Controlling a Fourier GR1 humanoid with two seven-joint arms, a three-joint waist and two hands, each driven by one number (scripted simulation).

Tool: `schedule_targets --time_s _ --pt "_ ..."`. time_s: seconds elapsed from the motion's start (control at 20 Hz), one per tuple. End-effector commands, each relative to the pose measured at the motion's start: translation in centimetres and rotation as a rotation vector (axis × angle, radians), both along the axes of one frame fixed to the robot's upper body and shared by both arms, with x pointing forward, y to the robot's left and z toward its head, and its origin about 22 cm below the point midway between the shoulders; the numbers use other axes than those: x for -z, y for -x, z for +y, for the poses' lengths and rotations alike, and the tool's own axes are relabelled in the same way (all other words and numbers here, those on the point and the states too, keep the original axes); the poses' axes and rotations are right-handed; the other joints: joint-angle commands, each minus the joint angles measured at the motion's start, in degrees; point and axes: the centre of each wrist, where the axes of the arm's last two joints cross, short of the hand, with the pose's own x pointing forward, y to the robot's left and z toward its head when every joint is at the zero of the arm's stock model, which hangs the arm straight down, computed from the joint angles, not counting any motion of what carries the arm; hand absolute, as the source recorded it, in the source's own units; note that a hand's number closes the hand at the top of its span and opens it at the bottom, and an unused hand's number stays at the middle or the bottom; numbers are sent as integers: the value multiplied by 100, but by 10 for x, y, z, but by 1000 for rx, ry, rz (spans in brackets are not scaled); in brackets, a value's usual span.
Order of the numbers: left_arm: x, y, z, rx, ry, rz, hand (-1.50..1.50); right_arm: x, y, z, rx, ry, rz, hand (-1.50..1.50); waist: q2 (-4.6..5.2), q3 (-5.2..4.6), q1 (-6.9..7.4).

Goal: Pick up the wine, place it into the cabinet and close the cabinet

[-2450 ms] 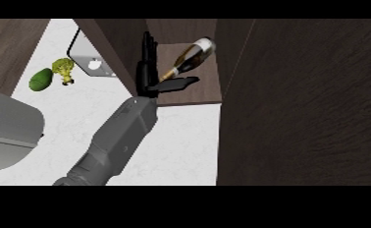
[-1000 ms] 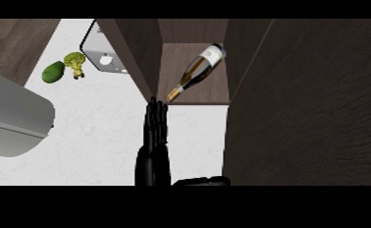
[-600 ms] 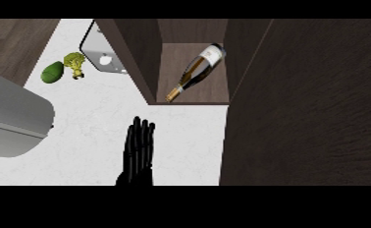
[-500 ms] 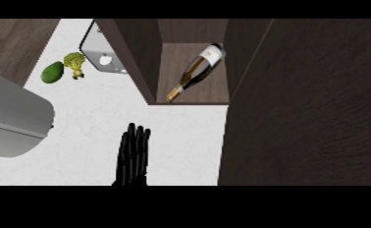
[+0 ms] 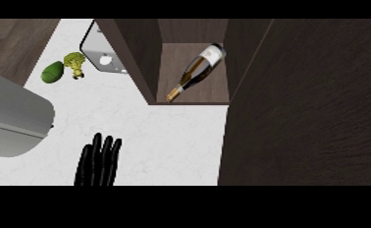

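Note:
The wine bottle (image 5: 197, 71) lies tilted inside the open dark wood cabinet (image 5: 138, 50), its white label toward the back and its gold neck at the front lip. My left hand (image 5: 98, 162) shows at the lower left over the white counter, fingers straight and pointing up, holding nothing. It is well clear of the cabinet's opening and apart from the bottle. The cabinet door (image 5: 304, 104) is a large dark panel filling the right side. My right hand does not show.
A green avocado-like fruit (image 5: 52, 71) and a broccoli floret (image 5: 74, 62) lie at the upper left. A grey metal item (image 5: 101, 55) sits beside the cabinet wall. A large grey rounded object (image 5: 18, 124) fills the left edge.
My left hand has let go of the bottle and drawn back from the cabinet mouth to the view's lower edge. The bottle stays inside the cabinet.

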Motion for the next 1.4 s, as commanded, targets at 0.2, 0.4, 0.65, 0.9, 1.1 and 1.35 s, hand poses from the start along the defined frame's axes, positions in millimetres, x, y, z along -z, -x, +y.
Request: schedule_targets --time_s 0.2,0.4,0.65,0.9,1.1,1.35 --pt "-23 6 42 -44 13 -31 -150 -4 39 18 -168 -113 118 150 -12 -5 18" --pt "-23 2 62 -76 6 -37 -150 -9 51 24 -260 -106 121 150 -13 -5 -5" --pt "-35 3 85 -102 -6 -51 -150 -2 59 47 -382 -42 68 150 -29 -4 -5" --pt "-33 9 111 -102 -2 -25 -150 -12 73 65 -407 -77 94 150 -46 -12 13" --pt "-41 7 132 -100 -20 -28 -150 -11 70 87 -438 -80 98 150 -46 -12 23" --pt "-56 -6 151 -108 -29 -29 -150 -7 79 114 -414 -114 96 150 -50 -11 -10"
